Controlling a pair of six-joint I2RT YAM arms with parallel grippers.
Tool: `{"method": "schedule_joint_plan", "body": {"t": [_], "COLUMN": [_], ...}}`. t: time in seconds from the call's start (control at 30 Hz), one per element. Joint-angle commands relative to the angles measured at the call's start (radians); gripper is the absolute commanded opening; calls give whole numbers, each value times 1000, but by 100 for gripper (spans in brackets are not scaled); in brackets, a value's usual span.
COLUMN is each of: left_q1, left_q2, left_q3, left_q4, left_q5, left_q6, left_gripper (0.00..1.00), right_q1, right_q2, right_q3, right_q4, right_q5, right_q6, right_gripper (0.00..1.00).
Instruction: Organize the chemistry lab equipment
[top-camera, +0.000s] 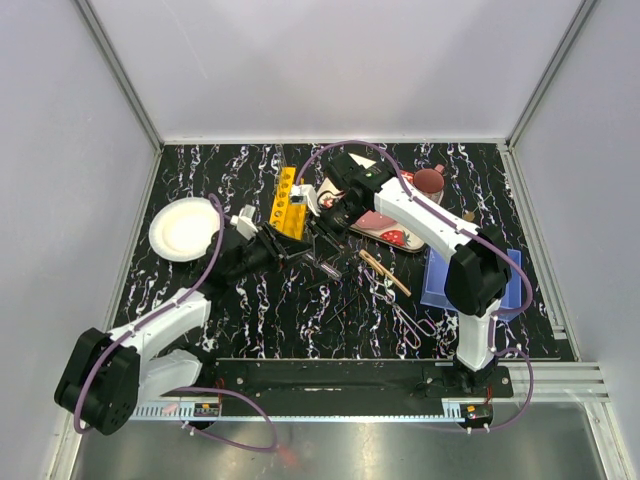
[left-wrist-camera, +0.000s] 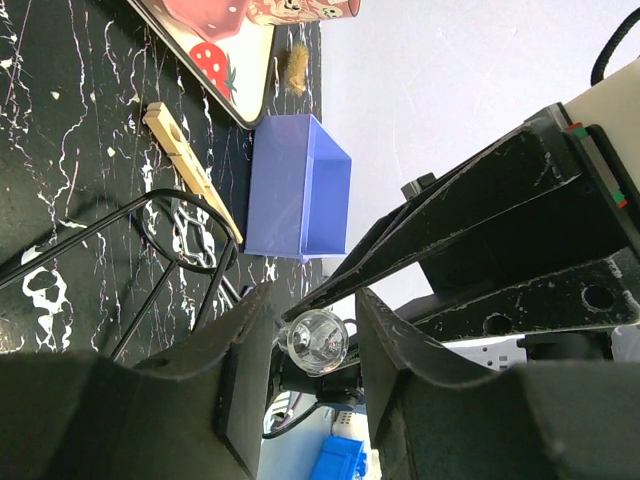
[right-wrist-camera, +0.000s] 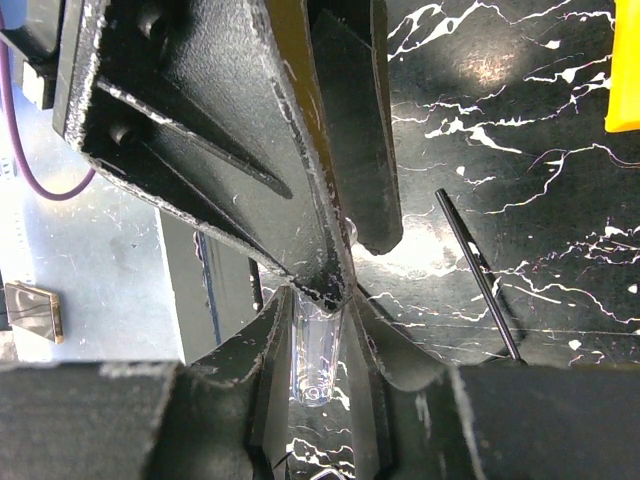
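Loose tan wooden clamp (top-camera: 385, 272) sat on the near tabletop (top-camera: 260, 320). Mid-air, right claw (right-wrist-camera: 320, 320) pinched one clear glass tube (right-wrist-camera: 315, 365), left claw closing around it. Handover, I'd guess, headed for the yellow holed rack (top-camera: 287, 205) just beyond.

Top view looks steeply down over the whole counter (top-camera: 260, 310) from behind; wrist views peer close along left claw (left-wrist-camera: 316, 312) and right claw (right-wrist-camera: 318, 330); both are at the glass tube (left-wrist-camera: 318, 342).
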Motion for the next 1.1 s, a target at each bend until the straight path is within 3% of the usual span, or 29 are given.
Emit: {"method": "schedule_joint_plan", "body": {"t": [0.0, 0.1, 0.33, 0.5, 0.63, 0.67, 0.77, 0.93, 1.07], "left_q1": [-10, -13, -16, -16, -15, -7, 21, 108, 168], "left_q2": [10, 19, 42, 19, -25, -37, -85, -122, -76], "left_q3": [6, 4, -13, 7, 64, 78, 151, 292, 418], "left_q4": [61, 62, 91, 64, -111, -149, -333, -575, -691], "left_q5": [5, 11, 29, 16, -46, -58, -124, -196, -248], "left_q6": [-8, -5, -7, 25, 108, 155, 272, 420, 554], "left_gripper": [40, 39, 24, 19, 19, 19, 19, 19, 19], "right_q1": [12, 12, 13, 18, 18, 17, 9, -83, -207], "right_q2": [2, 5, 12, 5, -9, -14, -57, -181, -277], "right_q3": [25, 25, 22, 23, 65, 72, 94, 64, -31], "right_q4": [-3, 3, 3, -4, -49, -58, -89, -99, -41], "right_q5": [28, 57, 74, 80, 127, 147, 213, 191, 116], "right_q6": [-19, -15, -11, -22, -42, -65, -91, -114, -100], "right_gripper": [19, 19, 20, 24, 56, 69, 87, 100, 100]}}
